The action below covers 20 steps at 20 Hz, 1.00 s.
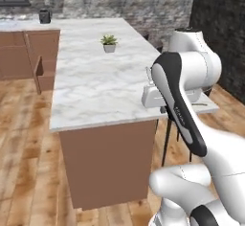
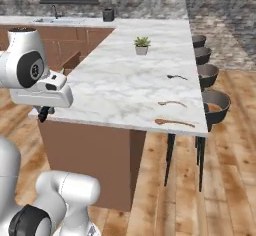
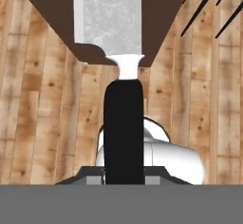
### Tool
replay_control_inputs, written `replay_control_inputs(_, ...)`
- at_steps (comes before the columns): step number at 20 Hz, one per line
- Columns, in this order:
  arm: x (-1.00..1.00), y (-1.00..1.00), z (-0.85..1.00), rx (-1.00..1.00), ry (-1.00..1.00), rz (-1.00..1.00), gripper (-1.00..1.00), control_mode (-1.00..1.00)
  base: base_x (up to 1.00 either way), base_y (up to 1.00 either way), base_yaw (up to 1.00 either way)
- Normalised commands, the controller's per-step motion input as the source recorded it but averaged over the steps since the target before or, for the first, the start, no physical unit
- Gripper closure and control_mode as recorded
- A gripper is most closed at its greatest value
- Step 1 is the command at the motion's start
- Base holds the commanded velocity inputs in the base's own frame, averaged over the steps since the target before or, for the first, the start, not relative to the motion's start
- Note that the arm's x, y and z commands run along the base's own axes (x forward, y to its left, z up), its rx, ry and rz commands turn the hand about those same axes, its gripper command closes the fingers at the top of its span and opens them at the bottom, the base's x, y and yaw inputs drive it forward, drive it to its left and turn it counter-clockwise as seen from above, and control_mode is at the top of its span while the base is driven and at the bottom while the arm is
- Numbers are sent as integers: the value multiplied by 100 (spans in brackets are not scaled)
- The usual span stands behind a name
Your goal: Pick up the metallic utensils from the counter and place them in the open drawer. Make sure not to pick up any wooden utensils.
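Gripper (image 3: 123, 178) closed on knife (image 3: 123, 128) (black handle); grey spoon (image 2: 176, 76) on counter (image 2: 120, 85), drawer (image 1: 38, 72) unreached.

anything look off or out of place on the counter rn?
Nothing stands out. Two wooden spoons and a small grey utensil lie flat near the counter edge; potted plant upright, nothing spilled.

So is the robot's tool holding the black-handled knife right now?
Yes, in the hand view the tool is closed on the knife's black handle, with the silver blade pointing away from the camera.
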Motion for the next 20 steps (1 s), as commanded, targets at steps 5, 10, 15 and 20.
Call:
replay_control_inputs(5, 0, 0, 0, 0, 0, 0, 100, 100, 4, 100, -31)
replay_control_inputs(10, 0, 0, 0, 0, 0, 0, 100, 100, 0, 100, -2)
replay_control_inputs(15, 0, 0, 0, 0, 0, 0, 100, 100, 17, 100, -2)
replay_control_inputs(20, 0, 0, 0, 0, 0, 0, 100, 100, 49, 100, -30)
